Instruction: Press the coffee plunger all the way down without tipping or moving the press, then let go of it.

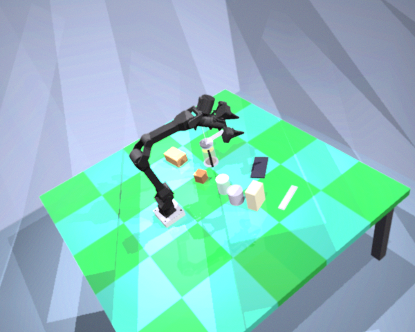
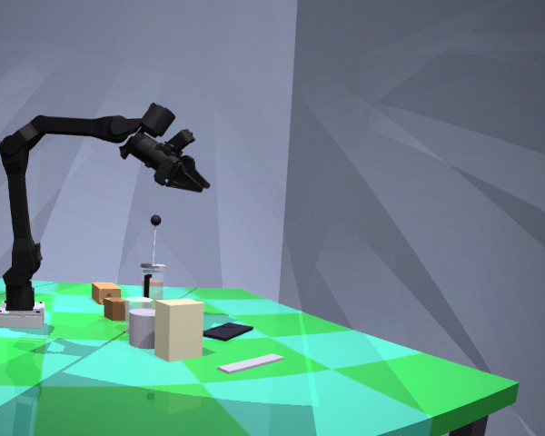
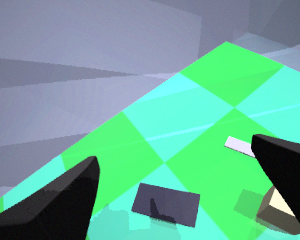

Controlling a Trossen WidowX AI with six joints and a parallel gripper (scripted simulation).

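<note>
One glass press (image 2: 153,282) holds brown coffee, plunger knob (image 2: 155,219) raised.

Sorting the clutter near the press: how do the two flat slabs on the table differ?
The dark slab is near-black, the pale strip whitish grey. The dark slab is broad and short, the pale strip long and narrow. The dark slab lies nearer the coffee press, the pale strip nearer the table edge. Both lie flat, untouched.

Wide-apart fingers above a dark flat slab (image 3: 168,204) on checkered table (image 3: 204,114)
</note>
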